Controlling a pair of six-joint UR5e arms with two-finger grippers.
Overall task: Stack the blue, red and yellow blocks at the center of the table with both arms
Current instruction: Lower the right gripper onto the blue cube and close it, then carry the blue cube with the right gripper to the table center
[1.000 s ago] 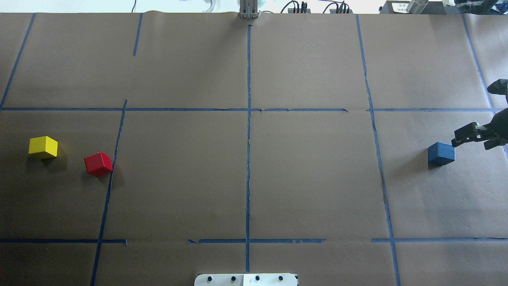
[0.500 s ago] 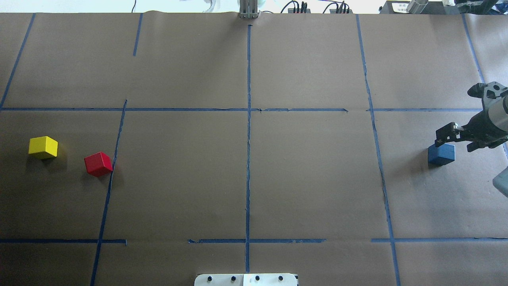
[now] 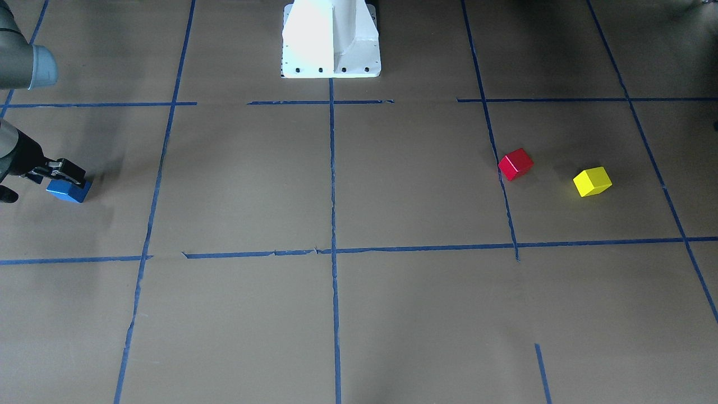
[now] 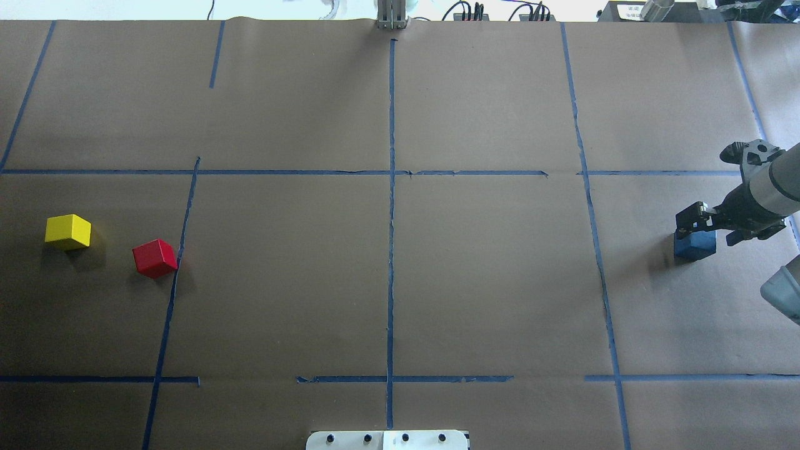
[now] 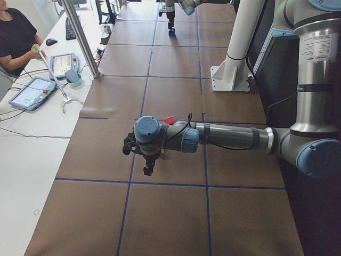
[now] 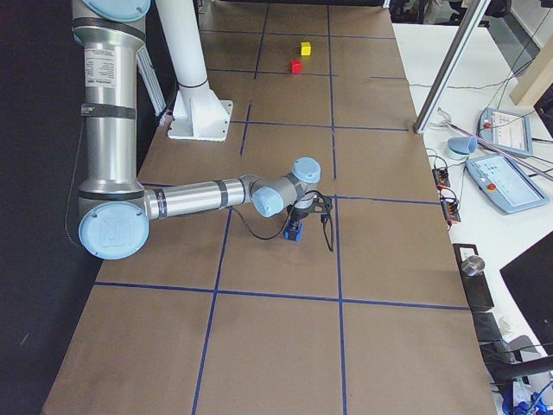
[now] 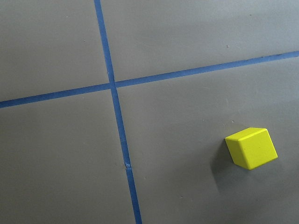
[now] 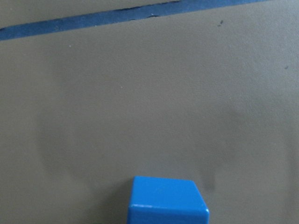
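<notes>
A: Left half?
B: Yellow block (image 4: 67, 231) and red block (image 4: 155, 258) near that edge. Only the left side view shows my left gripper (image 5: 137, 157) (jaw state unreadable).
A: Right?
B: My right gripper (image 4: 715, 228), jaws apart, over the blue block (image 4: 695, 245), well apart from centre.

The matte brown paper tabletop (image 4: 487, 281) carries a grid pattern of blue tape lines (image 4: 391, 250). The small blue cube block (image 4: 695, 249), red cube block (image 4: 155, 258) and yellow cube block (image 4: 68, 232) are each uniformly coloured. The metal base pedestal (image 3: 331, 39) is white.

place: robot lab | signs: brown paper (image 4: 500, 281) with blue tape grid (image 4: 391, 250) | arm pedestal (image 3: 331, 39) | teach pendants (image 6: 510, 186) | operator (image 5: 16, 34) at side desk (image 5: 32, 176)
</notes>
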